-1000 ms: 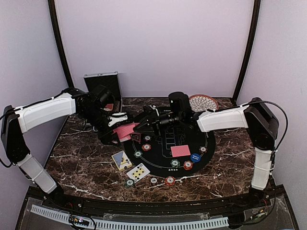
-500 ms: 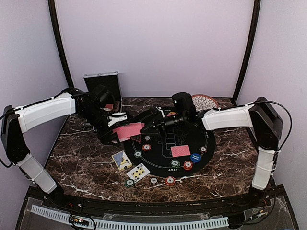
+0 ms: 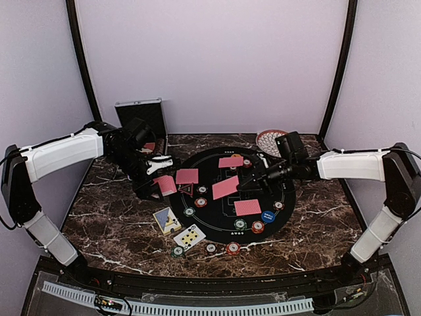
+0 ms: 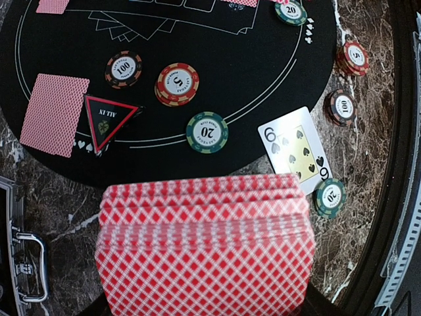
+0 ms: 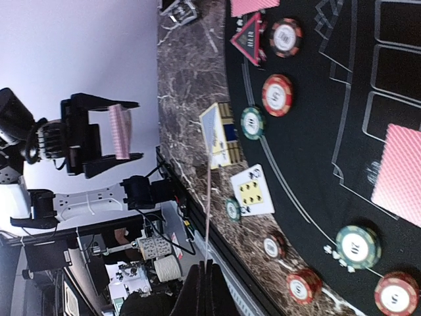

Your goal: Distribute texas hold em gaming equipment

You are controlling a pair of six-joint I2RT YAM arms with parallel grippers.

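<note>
Top view: left fingers (image 3: pixel 156 186) clenched on the deck (image 3: pixel 164 184) of red-backed cards, parked just off the left rim of the black mat (image 3: pixel 217 220). Right fingers (image 3: pixel 246 184) pinched on a single card (image 3: pixel 225 187) over the middle of the mat. Its long axis runs out from the fingertips toward the left arm, and it's tilted, not flat. Three cards lie face down on the mat: far card (image 3: pixel 231 161) beyond the right fingers, near card (image 3: pixel 247 207) just on their near side, left card (image 3: pixel 187 176) past the held card's tip, next to the triangle marker (image 3: pixel 186 191). Chips (image 3: pixel 258 226) sit along the mat's near rim, and one face-up card and a card box lie on the tabletop (image 3: pixel 112 217) on the near side of the left fingers. Left wrist: the deck (image 4: pixel 204 243) fills the lower frame and hides the fingers gripping it. Ahead of it are the six of spades (image 4: pixel 295 150), the marker (image 4: pixel 108 120) and the left card (image 4: pixel 54 114). Right wrist: fingers (image 5: pixel 207 270) closed flat on the single card (image 5: pixel 209 210), seen edge-on as a thin line straight out from the tips, with the near card (image 5: pixel 398 164) off to one side on the mat. My read: the right arm lays this one. The drop spot is on the mat under and ahead of its fingers, and the card needs levelling first. Can't tell which seat it goes to.
</note>
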